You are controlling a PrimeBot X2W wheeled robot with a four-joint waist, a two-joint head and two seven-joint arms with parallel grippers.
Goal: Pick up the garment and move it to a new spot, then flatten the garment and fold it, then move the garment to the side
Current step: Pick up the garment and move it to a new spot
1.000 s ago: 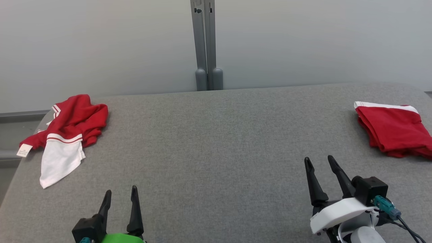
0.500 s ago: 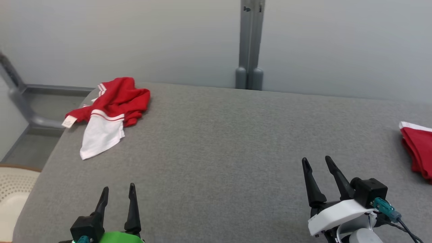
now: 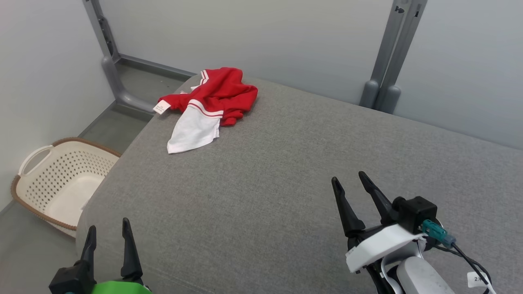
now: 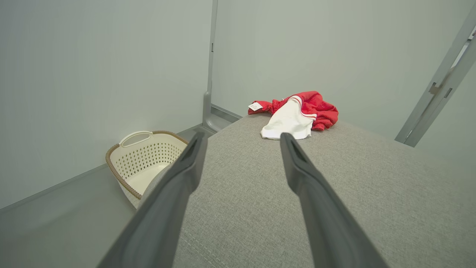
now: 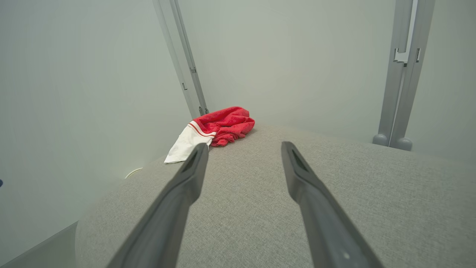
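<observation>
A crumpled red and white garment lies near the far left corner of the grey padded table; a white label sticks out at its left. The left wrist view has the garment ahead past the fingers, and the right wrist view has the garment ahead to the left. My left gripper hovers open at the table's near left edge, nothing between its fingers. My right gripper is open over the near right of the table, also holding nothing. Both are far from the garment.
A cream perforated laundry basket with a brown rim stands on the floor left of the table, seen too as the basket in the left wrist view. Grey upright posts stand behind the table against pale walls.
The head camera has swung to the left: the basket and left wall have come into view, and the folded red garment at the right has left it. Both grippers stay open.
</observation>
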